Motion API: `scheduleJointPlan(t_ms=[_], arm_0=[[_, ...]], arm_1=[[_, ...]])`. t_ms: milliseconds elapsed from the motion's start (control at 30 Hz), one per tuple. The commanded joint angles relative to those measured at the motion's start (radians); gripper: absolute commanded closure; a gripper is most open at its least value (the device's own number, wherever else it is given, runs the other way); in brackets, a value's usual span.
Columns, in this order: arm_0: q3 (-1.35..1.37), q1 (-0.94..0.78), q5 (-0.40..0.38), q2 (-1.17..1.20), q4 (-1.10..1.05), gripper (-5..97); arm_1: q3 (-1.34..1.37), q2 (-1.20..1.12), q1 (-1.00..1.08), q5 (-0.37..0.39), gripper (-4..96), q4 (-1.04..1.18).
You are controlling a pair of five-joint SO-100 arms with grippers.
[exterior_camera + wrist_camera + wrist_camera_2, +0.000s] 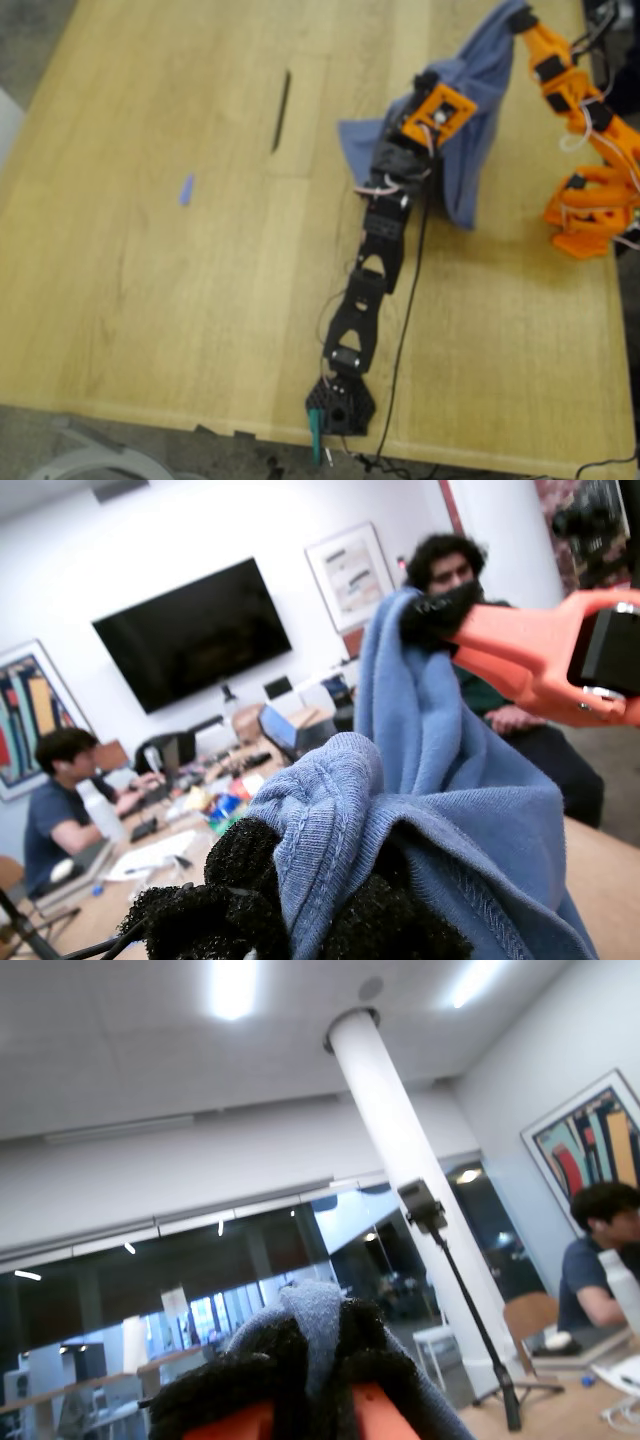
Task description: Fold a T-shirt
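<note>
The slate-blue T-shirt is bunched and lifted off the wooden table, held at two points. My first gripper, on the black arm with the orange wrist, is shut on a ribbed fold of it; its black padded fingers pinch the cloth. My second gripper, on the orange arm at the exterior view's upper right, is shut on the shirt's highest part. The first wrist view shows that second gripper holding the cloth up. In its own view the second gripper clamps a blue fold.
A tiny blue scrap lies on the table toward the exterior view's left. A dark slot cuts the tabletop. The black arm's base sits at the near edge. People sit at desks behind.
</note>
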Motion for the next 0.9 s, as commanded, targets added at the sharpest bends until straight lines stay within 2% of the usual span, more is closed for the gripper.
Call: scheduleJointPlan(t_ms=[0, 200, 367, 700, 867], arm_0=[[0.025, -0.038, -0.002, 0.316, -0.067, 92], [0.150, -0.041, -0.003, 0.488, -0.055, 92], [0.179, -0.012, 0.002, 0.532, -0.072, 92], [0.293, 0.037, -0.021, 0.649, -0.175, 92], [0.357, 0.041, -0.038, 0.726, -0.175, 92]], arm_1=[[-0.109, 0.003, 0.023, -0.003, 91.5, -0.020], [-0.225, -0.009, 0.046, 0.000, 91.5, 0.046], [-0.410, -0.092, 0.028, -0.003, 91.5, 0.121], [-0.917, -0.347, -0.083, -0.017, 91.5, 0.344], [-1.052, -0.407, -0.176, -0.020, 91.5, 0.448]])
